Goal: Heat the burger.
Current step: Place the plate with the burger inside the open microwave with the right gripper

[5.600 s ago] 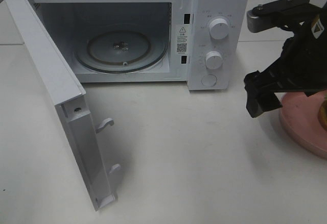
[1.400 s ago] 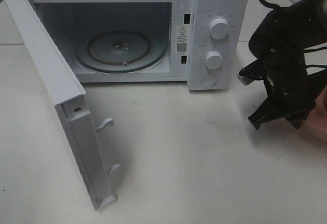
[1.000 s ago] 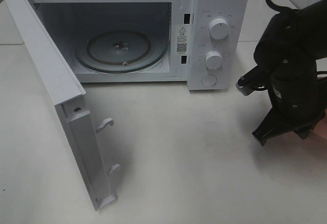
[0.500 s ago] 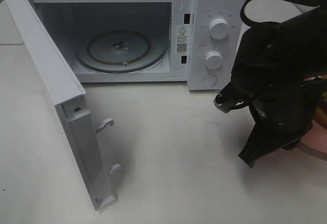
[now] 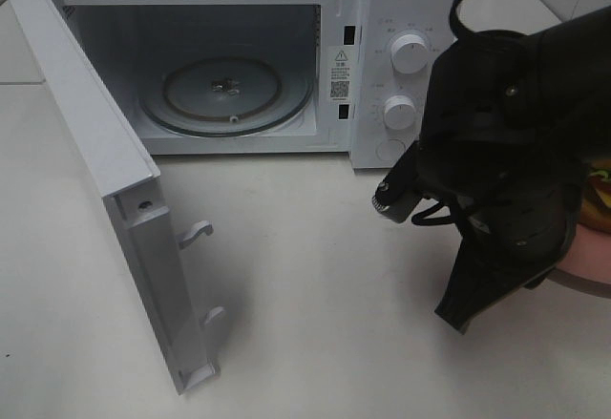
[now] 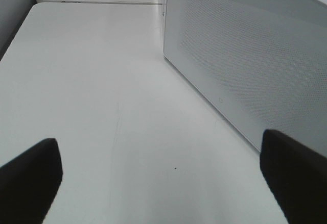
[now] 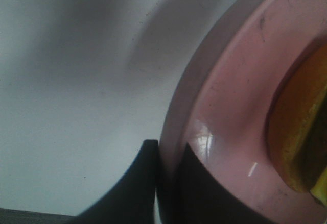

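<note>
With our right end effector pinched shut on the rim of the pink plate at the overhead frame's right edge, burger aboard, we should hold it level toward the open microwave; our left end effector gapes empty.

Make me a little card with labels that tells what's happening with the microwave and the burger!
microwave: its door is swung wide open
turntable: nothing on it
burger: sitting on the pink plate, outside the microwave
right fingers: pinched on the rim of the pink plate
left fingers: open, holding nothing, above the table
not yet done: putting the burger inside
</note>
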Robot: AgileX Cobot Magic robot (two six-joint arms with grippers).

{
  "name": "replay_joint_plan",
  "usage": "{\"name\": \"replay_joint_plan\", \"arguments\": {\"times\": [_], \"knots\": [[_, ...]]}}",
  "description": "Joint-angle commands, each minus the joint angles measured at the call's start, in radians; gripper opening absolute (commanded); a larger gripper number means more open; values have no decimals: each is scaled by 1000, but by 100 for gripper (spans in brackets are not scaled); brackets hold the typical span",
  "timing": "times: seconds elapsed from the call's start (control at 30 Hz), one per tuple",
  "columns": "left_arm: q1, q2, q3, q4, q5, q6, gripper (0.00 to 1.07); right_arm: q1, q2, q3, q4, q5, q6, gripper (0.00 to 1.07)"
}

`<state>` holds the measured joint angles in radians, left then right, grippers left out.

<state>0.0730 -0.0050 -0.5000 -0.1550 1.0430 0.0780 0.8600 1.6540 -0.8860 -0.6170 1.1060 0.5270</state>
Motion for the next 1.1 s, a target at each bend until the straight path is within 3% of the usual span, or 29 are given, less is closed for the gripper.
{"name": "replay_joint_plan", "arguments": {"times": [0.03, 0.27, 0.67, 1.1], "knots": [[-2, -25, 4, -1, -6, -4, 101, 55, -36, 7, -54, 49, -11, 3], [-2, -25, 4, -1, -6, -4, 101, 113, -51, 7, -55, 54, -19, 3], [-2, -25, 4, -1, -6, -4, 101, 287, -52, 7, -64, 42, -129, 1], [-2, -25, 4, -1, -6, -4, 101, 353, -52, 7, -151, -20, -188, 0]]}}
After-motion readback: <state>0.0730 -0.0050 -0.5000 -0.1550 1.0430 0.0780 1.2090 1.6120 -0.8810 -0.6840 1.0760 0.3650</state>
